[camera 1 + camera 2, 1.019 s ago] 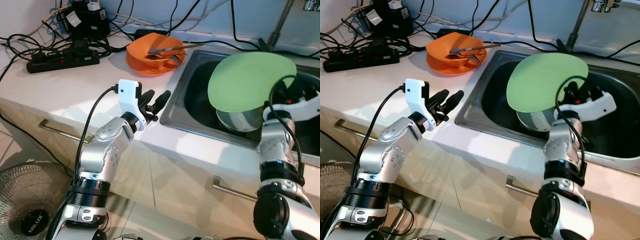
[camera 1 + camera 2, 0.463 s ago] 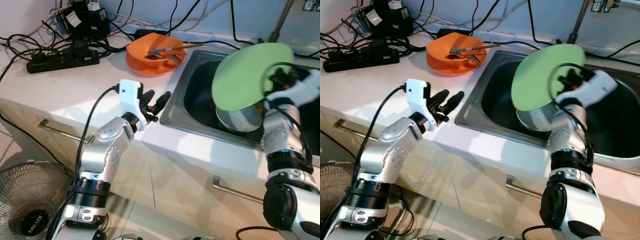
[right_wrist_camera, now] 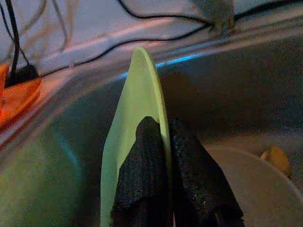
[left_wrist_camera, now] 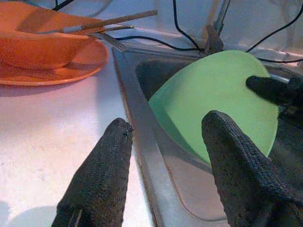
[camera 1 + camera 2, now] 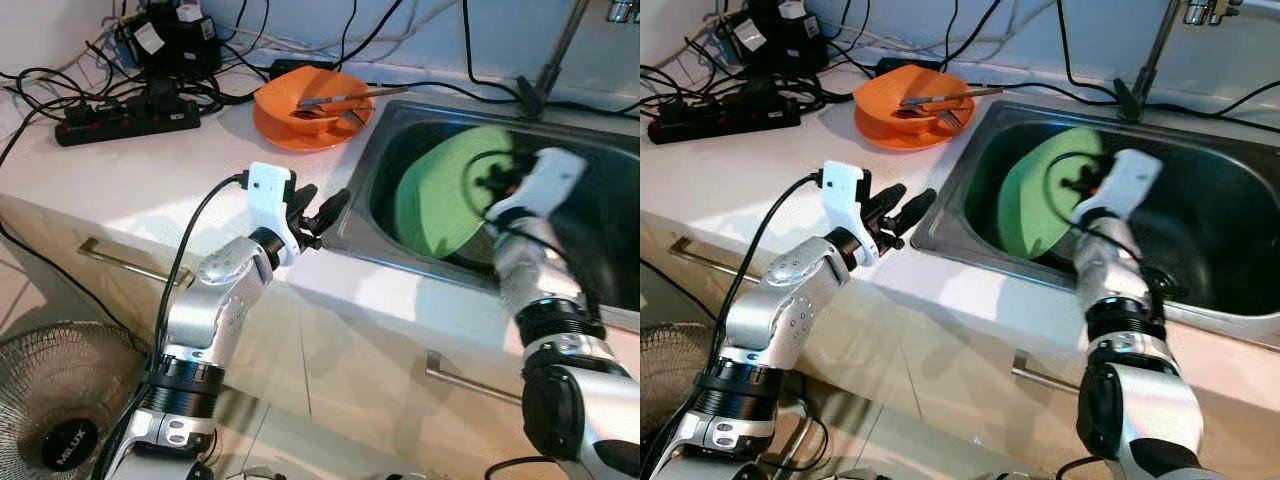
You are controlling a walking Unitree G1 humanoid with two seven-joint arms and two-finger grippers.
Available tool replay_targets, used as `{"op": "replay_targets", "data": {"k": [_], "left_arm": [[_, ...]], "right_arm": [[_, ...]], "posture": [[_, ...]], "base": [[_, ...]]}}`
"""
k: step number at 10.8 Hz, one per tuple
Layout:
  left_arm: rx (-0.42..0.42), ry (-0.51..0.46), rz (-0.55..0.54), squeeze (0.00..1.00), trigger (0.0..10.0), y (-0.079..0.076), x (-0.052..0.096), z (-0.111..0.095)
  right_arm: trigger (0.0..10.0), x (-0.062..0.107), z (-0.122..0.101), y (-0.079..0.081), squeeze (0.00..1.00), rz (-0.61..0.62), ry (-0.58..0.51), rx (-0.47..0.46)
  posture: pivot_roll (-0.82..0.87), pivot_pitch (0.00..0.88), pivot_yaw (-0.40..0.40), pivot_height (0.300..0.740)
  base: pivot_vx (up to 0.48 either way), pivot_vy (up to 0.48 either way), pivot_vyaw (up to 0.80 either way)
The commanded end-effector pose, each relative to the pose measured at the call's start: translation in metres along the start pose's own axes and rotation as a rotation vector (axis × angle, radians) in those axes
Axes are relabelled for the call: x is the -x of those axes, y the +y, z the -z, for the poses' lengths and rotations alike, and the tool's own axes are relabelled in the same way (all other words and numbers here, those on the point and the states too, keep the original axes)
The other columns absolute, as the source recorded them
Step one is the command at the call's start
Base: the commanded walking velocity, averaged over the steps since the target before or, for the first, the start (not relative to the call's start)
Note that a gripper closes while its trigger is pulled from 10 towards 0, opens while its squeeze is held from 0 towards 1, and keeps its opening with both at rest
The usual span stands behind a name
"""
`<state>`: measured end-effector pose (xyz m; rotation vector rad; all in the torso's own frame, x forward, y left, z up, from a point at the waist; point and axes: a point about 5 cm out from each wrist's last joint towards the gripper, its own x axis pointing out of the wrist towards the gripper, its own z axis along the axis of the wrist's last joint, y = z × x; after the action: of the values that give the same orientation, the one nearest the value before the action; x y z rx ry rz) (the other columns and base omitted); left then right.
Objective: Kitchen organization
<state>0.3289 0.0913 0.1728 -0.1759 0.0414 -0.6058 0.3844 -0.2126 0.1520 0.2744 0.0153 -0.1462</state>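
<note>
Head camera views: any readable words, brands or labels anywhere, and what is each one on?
"MILUX": white brand lettering on the black hub of the floor fan by the robot's left side; small, so the reading is not certain.
White labels on the black adapters at the back of the counter: too small to read.
Power strip: no legible marking.
Nothing readable on the green plate or orange dishes.
</note>
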Motion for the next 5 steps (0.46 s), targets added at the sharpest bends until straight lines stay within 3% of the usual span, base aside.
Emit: {"op": "replay_targets", "data": {"k": [1, 2, 3, 5], "left_arm": [[-0.016, 0.008, 0.006, 0.00, 10.0, -0.001, 0.001, 0.001], [-0.021, 0.011, 0.007, 0.00, 10.0, -0.001, 0.001, 0.001], [-0.022, 0.011, 0.008, 0.00, 10.0, -0.002, 0.001, 0.002], [-0.023, 0.012, 0.011, 0.00, 10.0, -0.002, 0.001, 0.003]], "right_arm": [[10.0, -0.005, -0.012, 0.012, 0.00, -0.034, -0.023, 0.021], [10.0, -0.005, -0.007, 0.017, 0.00, -0.058, 0.006, 0.048], [10.0, -0.005, -0.003, 0.021, 1.00, -0.078, 0.017, 0.048], [10.0, -0.004, 0.000, 0.021, 1.00, -0.076, 0.024, 0.053]], "posture": [[0.09, 0.009, 0.042, 0.740], [0.09, 0.006, 0.041, 0.740], [0.09, 0.002, 0.040, 0.740], [0.09, 0.000, 0.041, 0.740]], "base": [[0.000, 0.000, 0.00], [0.000, 0.000, 0.00], [0.000, 0.000, 0.00], [0.000, 0.000, 0.00]]}}
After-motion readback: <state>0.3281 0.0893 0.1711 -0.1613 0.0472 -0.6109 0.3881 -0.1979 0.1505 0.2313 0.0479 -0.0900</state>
